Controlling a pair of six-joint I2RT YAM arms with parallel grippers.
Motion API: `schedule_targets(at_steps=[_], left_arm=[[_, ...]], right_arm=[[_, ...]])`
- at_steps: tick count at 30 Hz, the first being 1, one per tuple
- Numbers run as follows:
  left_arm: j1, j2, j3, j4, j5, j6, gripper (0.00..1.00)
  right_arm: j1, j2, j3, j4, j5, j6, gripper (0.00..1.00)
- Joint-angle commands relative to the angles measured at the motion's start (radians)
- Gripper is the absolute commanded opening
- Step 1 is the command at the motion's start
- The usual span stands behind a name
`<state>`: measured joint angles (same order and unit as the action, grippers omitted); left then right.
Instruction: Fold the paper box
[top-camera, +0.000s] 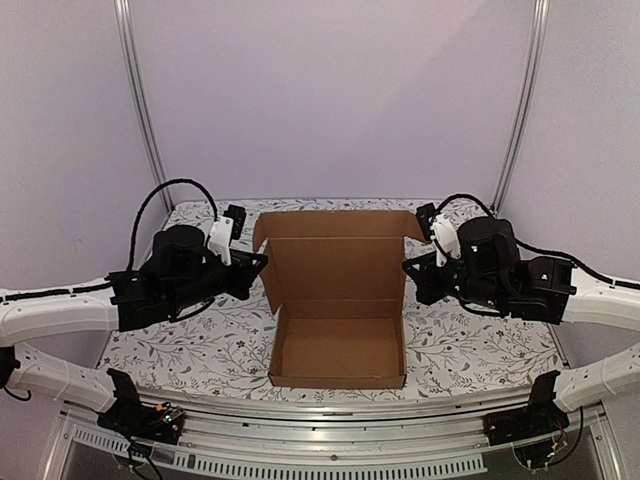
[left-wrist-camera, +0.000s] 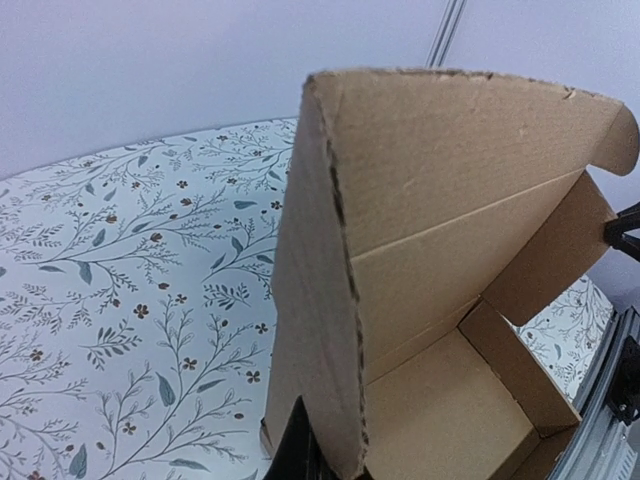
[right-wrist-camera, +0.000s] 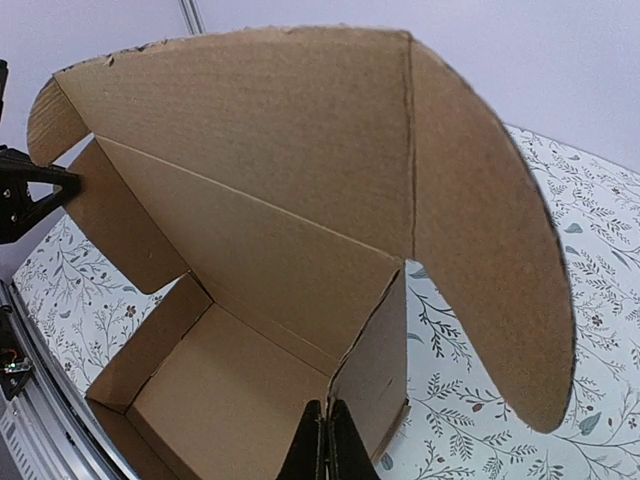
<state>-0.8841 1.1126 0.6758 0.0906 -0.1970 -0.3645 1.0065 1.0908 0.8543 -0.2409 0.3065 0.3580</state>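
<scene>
While left tool (top-camera: 262, 261) and right tool (top-camera: 406, 266), fingers together, are touching it, the paper box (top-camera: 340, 345) is looking light, bendy; best gripped along its upper edge.

Robot test booth: aluminium posts (top-camera: 140, 100), plain white walls (top-camera: 330, 90).

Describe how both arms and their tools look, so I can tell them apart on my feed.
Left arm and right arm match: white tubular links, then bulky black housings with a white part near the wrist. Left tool and right tool have slim black tapered fingers. A black cable loops over each wrist. No readable markings.
</scene>
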Motion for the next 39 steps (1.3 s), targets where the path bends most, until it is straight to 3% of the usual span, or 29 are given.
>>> schedule_targets(at_steps=[1, 25, 39], left_arm=[[-0.054, 0.035, 0.019, -0.062, 0.079, -0.027, 0.00], [-0.067, 0.117, 0.132, -0.157, 0.127, -0.176, 0.00], [-0.136, 0.123, 0.069, -0.173, 0.073, -0.244, 0.00]], right_arm=[[0.037, 0.041, 0.047, 0.050, -0.010, 0.061, 0.00], [0.109, 0.055, -0.022, -0.002, 0.117, 0.077, 0.00], [0.126, 0.030, -0.061, -0.019, 0.139, 0.084, 0.00]])
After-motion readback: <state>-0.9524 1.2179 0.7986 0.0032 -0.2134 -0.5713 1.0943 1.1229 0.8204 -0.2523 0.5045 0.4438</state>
